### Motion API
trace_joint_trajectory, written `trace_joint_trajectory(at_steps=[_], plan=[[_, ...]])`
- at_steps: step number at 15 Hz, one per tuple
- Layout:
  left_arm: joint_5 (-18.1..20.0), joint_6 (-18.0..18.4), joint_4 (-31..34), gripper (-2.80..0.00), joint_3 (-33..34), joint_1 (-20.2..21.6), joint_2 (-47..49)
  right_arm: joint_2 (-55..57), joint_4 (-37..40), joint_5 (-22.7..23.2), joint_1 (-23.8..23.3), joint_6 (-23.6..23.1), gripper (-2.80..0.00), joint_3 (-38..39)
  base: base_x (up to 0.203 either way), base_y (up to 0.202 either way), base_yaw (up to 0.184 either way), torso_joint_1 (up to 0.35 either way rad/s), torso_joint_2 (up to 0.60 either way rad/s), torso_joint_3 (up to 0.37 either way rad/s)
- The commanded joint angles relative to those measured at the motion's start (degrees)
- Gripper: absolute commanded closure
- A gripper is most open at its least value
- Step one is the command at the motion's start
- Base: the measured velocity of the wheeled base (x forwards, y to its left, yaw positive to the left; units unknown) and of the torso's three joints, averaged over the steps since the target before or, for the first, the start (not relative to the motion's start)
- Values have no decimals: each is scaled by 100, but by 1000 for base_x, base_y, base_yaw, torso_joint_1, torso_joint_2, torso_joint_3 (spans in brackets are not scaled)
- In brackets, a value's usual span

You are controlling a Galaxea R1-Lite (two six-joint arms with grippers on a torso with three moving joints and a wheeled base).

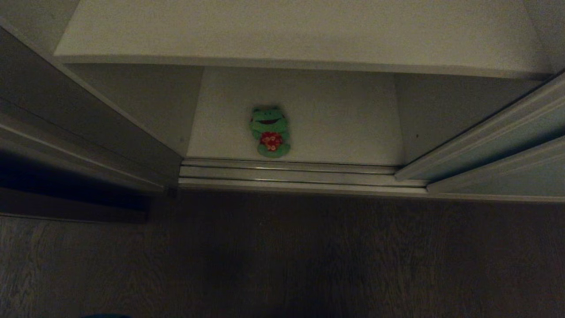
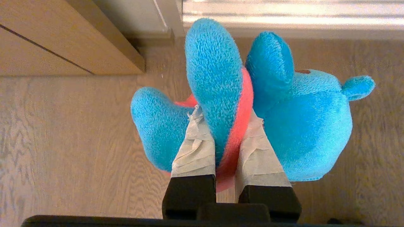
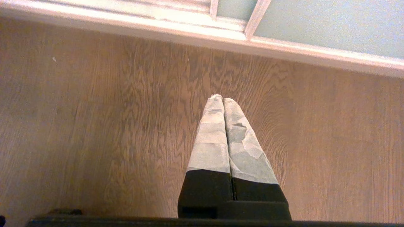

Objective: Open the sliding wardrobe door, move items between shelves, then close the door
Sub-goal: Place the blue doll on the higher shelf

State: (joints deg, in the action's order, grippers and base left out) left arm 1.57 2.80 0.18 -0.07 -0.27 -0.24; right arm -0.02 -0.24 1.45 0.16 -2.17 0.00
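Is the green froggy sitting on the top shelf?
No. In the head view the green frog sits on the wardrobe's bottom board, just behind the door track, with the upper shelf above it bare.

Door (image 1: 481, 145) open; frog (image 1: 269, 131) on bottom shelf (image 1: 335, 128); blue toy (image 2: 284, 119) gripped.

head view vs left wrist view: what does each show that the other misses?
Only the head view: the green plush frog in a red flowered shirt lying on the wardrobe's white bottom board, a white shelf above it, and the pale grey-green sliding door pushed to the right. Neither arm appears there.

Only the left wrist view: the left gripper, its taped fingers clamped on the blue plush creature with a pink top, above the floor.

Both: the brown wood-grain floor and the pale sliding-door track at the wardrobe's foot.
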Motion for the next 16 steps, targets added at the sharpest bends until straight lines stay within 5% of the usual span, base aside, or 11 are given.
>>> trace_joint_trajectory(at_steps=[1,16], plan=[[1,1,-1,0,7,0,24,-15,-2,4,2,-3,0,0,0,0,0,7,-2,207],[1,-34,-5,0,7,0,24,-15,-2,4,2,-3,0,0,0,0,0,1,1,202]])
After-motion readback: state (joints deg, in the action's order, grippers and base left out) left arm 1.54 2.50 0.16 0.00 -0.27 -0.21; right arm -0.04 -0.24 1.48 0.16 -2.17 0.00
